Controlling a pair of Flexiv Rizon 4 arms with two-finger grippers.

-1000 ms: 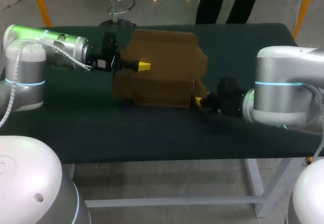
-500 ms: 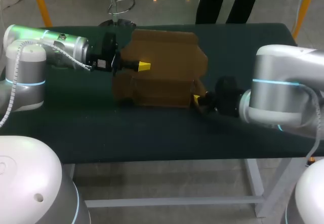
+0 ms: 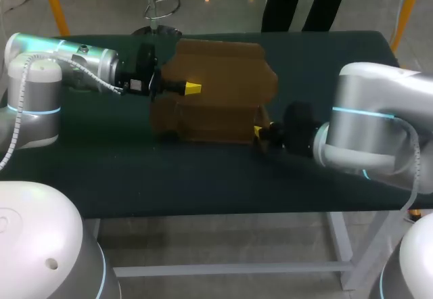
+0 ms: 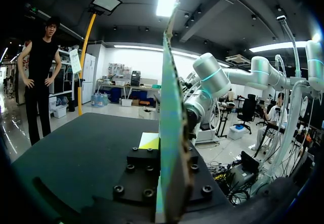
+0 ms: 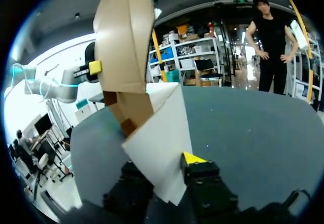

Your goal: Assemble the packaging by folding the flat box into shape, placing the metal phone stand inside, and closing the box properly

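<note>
left arm (image 3: pixel 74 59): silver-white rounded links, cyan light ring, green sheen, grey ribbed cable
right arm (image 3: pixel 372 120): silver-white shell, cyan ring, black wrist
left gripper (image 4: pixel 167 148): black block, round screws, yellow tip

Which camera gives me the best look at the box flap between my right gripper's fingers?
Right wrist view: the pale flap of the box runs between the fingers of the right gripper, close. Head view shows only a yellow fingertip at the box's corner; left wrist view shows the box edge-on, flap hidden.
</note>
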